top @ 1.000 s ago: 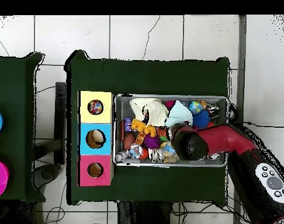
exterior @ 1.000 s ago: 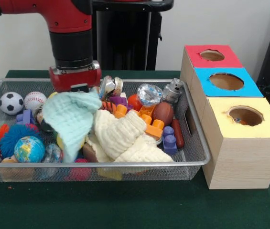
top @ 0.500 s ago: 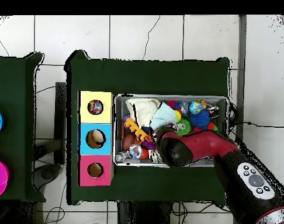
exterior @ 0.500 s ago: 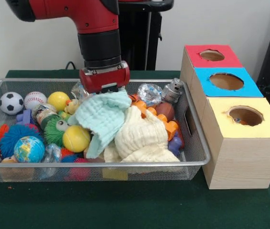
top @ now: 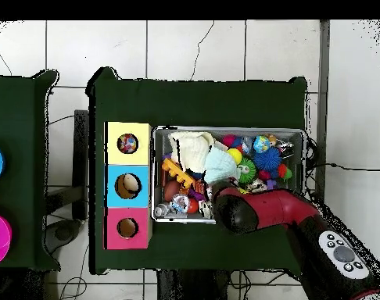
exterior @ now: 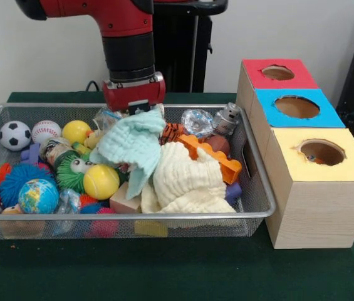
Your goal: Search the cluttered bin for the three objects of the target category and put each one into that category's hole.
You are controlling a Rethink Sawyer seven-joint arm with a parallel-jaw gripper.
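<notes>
My gripper (exterior: 135,111) hangs over the back middle of the wire bin (exterior: 126,216), shut on a mint green cloth (exterior: 130,147) that drapes down from it onto the pile. A cream cloth (exterior: 186,182) lies bunched just right of it, with an orange toothed block (exterior: 217,160) behind it. Uncovered on the left are two yellow balls (exterior: 101,182), a soccer ball (exterior: 15,135), a baseball (exterior: 45,132) and a globe ball (exterior: 37,196). In the overhead view the arm (top: 248,209) covers the gripper, and the mint cloth (top: 219,166) shows beside it.
A wooden box stands right of the bin with a red hole (exterior: 277,73), a blue hole (exterior: 297,106) and a yellow hole (exterior: 321,152). A blue spiky ball (exterior: 14,179), cans, a silver can (exterior: 227,118) and small toys crowd the bin.
The gripper carried the mint cloth from the bin's left toward the middle. Balls on the left came uncovered; the cream cloth and orange block were shoved right.
</notes>
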